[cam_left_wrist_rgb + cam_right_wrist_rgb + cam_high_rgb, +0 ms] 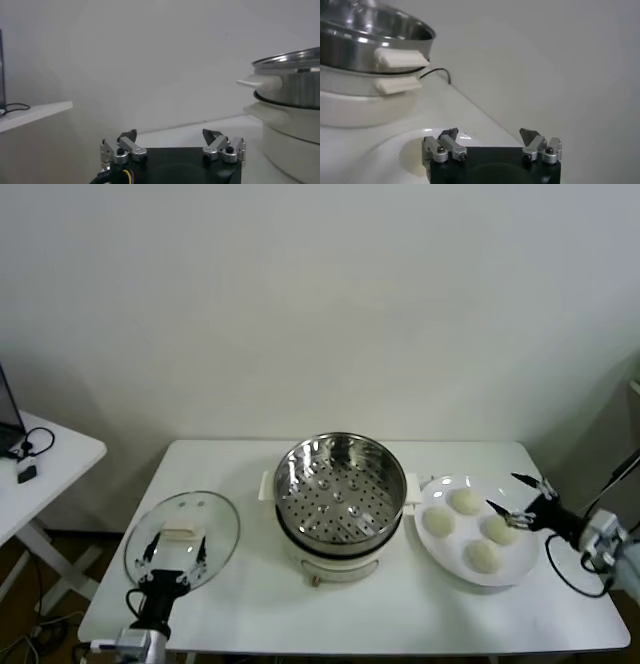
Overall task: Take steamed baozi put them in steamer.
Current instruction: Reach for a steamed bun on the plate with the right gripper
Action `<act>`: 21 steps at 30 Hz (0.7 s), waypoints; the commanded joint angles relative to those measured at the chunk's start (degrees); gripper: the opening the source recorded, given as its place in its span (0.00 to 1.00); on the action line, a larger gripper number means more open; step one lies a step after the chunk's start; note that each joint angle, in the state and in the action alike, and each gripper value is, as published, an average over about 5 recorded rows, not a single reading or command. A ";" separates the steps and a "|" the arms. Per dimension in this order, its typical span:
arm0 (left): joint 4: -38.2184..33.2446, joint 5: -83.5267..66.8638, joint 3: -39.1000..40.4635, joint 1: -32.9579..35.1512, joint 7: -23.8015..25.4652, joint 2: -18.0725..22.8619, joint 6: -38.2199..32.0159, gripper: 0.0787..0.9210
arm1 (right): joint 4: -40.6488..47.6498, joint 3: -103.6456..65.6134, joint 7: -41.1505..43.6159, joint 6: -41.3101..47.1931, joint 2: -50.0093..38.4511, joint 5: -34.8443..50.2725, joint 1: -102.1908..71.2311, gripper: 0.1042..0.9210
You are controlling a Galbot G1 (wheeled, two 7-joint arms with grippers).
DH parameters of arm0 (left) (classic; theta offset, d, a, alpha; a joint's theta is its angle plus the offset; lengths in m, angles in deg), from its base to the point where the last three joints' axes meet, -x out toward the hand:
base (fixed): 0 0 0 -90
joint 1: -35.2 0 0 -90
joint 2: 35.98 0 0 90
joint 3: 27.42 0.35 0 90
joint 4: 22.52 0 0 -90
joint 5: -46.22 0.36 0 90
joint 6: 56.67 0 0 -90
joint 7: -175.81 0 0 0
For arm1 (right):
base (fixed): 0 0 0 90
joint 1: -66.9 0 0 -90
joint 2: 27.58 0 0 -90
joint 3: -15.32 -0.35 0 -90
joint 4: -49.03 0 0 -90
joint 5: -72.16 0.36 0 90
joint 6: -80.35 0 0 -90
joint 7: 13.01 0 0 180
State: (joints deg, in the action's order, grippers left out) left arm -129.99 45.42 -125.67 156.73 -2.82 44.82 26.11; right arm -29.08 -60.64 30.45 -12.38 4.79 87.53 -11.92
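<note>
A: Starting nearest us, the left tool (pixel 173 567) is held well above the front left edge of the table (pixel 250 624), fingers spread and gripping nothing, just in front of the round glass lid (pixel 183 536). It is looking parked.

B: And the right tool (pixel 518 498) is doing the work. It is reaching in from the right over the white plate (pixel 447 559), fingers splayed wide and released, nothing between them.

A: Four steamed baozi (pixel 482 556) are lying on that plate, all four on it and none in the pot. The tool is hovering high above the right-hand bun (pixel 498 530), both fingertips beyond it as far as the head view is showing.

B: The tips are not touching the dough.

A: Behind and left of the plate, the steamer (pixel 339 487) is standing at the table's middle, basket bare, its side handle (pixel 400 57) close to the plate rim.

B: My worry is the squeeze. Soft dough is likely to dent or tear if the fingers clamp hard, and a smooth dome could be slipping out if they close too high.

A: The neighbouring buns are crowding close too, so a wide finger may be nudging one off the plate.
</note>
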 commanded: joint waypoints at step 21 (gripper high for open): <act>0.91 -0.27 0.27 -2.37 -0.10 -1.59 2.05 0.88 | 34.01 65.98 29.65 -5.69 13.45 -23.85 61.39 0.88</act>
State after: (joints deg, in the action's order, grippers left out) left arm -129.12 45.15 -125.46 154.65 -2.91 43.47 27.88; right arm -1.42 -4.23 56.23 -17.09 13.31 69.49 43.04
